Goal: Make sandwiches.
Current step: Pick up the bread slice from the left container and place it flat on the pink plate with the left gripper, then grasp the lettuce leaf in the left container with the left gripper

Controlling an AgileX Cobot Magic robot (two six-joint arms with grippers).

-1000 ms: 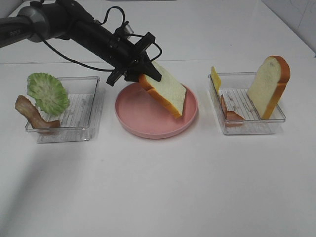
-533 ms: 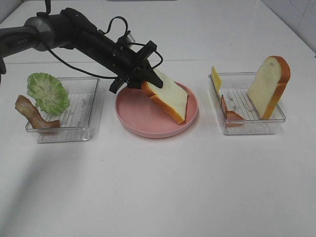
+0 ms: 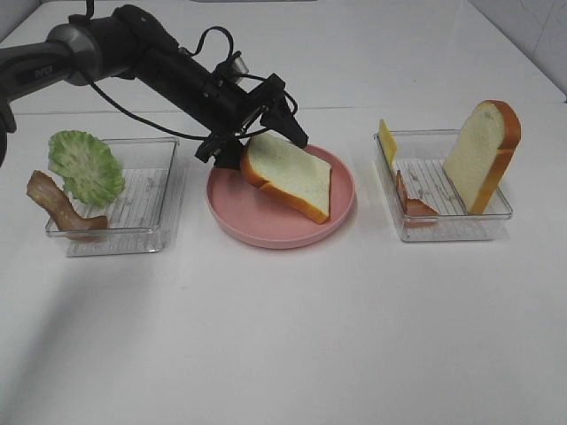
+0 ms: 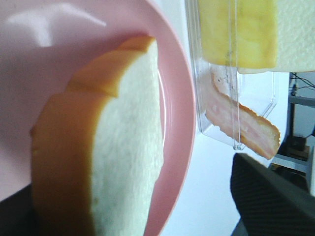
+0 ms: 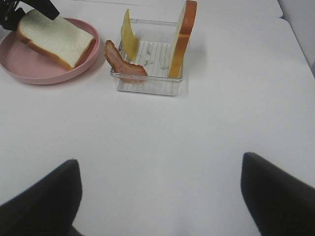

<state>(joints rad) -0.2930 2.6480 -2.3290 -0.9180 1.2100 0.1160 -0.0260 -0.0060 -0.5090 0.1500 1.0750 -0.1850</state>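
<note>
The white table (image 3: 283, 336) fills the scene, and the black left arm (image 3: 133, 49) reaches in from the far left corner towards its middle. The left gripper (image 3: 252, 142) hangs over the far-left rim of the pink plate (image 3: 257, 226) with its jaws spread. One finger (image 4: 268, 196) stands well clear of the bread in the left wrist view; whether the other finger touches it I cannot tell. The right gripper (image 5: 160, 194) shows only in its own wrist view, its two fingers (image 5: 44, 201) wide apart above bare table with nothing between them. The round plate sits in the middle of the table between two clear trays. The left tray (image 3: 151, 204) is beside it on one side and the right tray (image 3: 443, 226) is on the other. One bread slice (image 3: 288, 177) is tilted over the plate, white face up, with its far-left end still raised between the spread jaws. A second bread slice (image 3: 483, 155) stands upright, leaning on the right wall of the right tray. A frilly green lettuce leaf (image 3: 86, 166) leans over the left wall of the left tray. A bacon strip (image 3: 58, 205) hangs over that tray's near-left corner. A second bacon strip (image 3: 412, 202) rests against the left wall of the right tray. A yellow cheese slice (image 3: 387, 142) stands at that tray's far-left corner.
</note>
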